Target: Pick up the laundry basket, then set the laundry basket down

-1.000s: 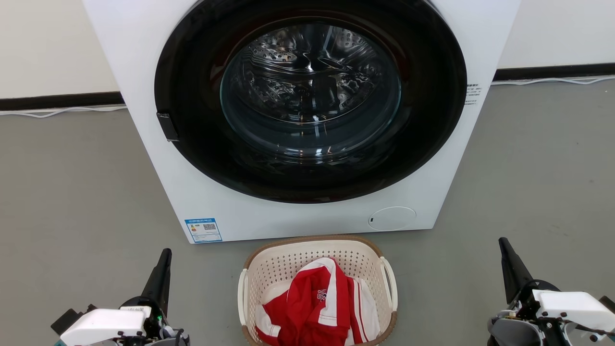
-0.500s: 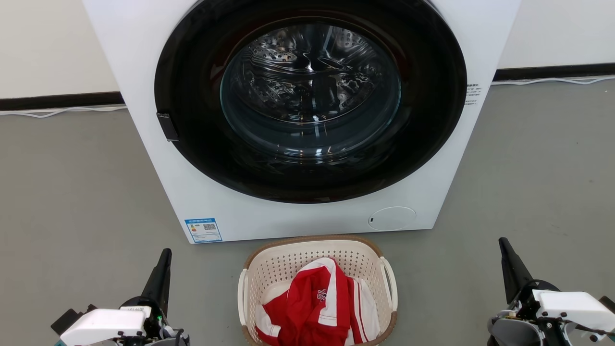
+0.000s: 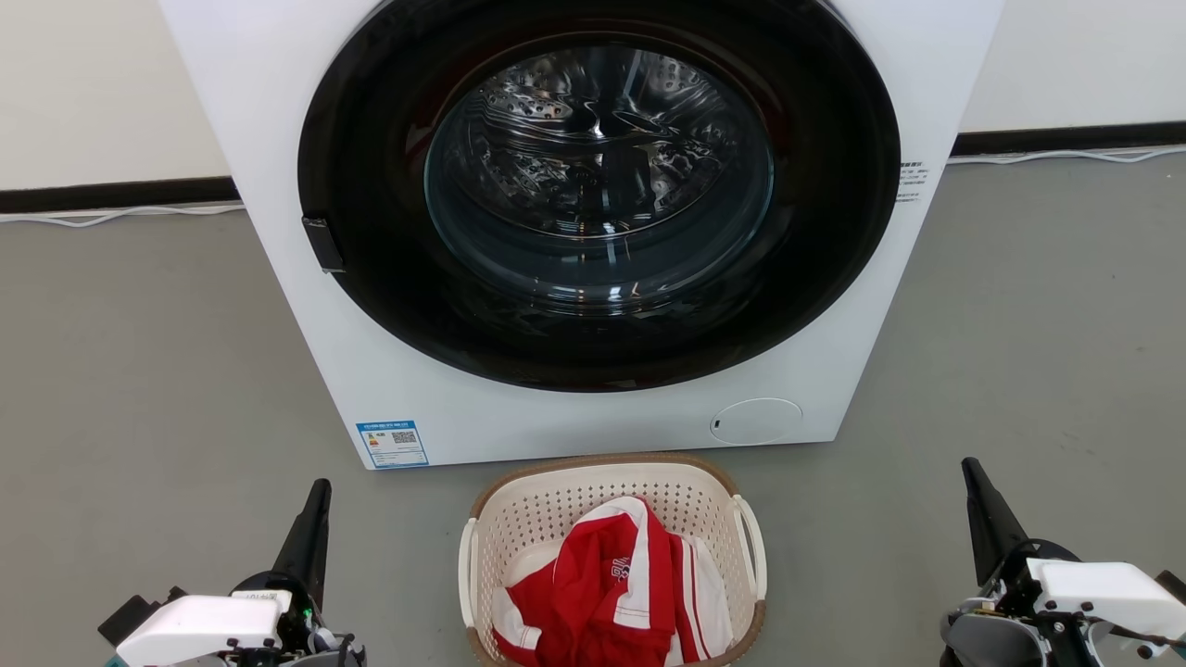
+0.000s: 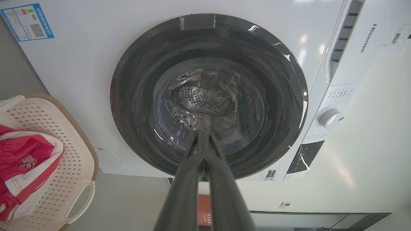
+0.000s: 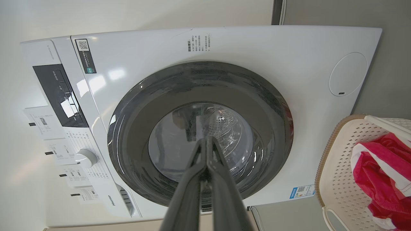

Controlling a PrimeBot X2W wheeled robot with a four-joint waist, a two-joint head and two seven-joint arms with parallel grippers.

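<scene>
Flanking the laundry basket (image 3: 556,505) on the floor (image 3: 139,371) before the washer (image 3: 371,408), my left end effector (image 3: 320,491) and right end effector (image 3: 970,468) hang clear of it, fingers (image 4: 189,173) pressed together, empty; a red-and-white garment (image 3: 602,593) lies inside.

- The left gripper (image 3: 320,496) has two long matt black fingers (image 4: 189,179) that taper to a narrow point.
- The right gripper (image 3: 973,477) has the same dark tapering pair (image 5: 224,192).
- The left white boxy plastic wrist housing (image 3: 199,622) carries a small green light (image 3: 298,609) (beside the dark finger base).
- The right white boxy wrist housing (image 3: 1107,588) has a thin black cable (image 3: 1024,547) and a rounded grey joint shell (image 3: 982,641).
</scene>
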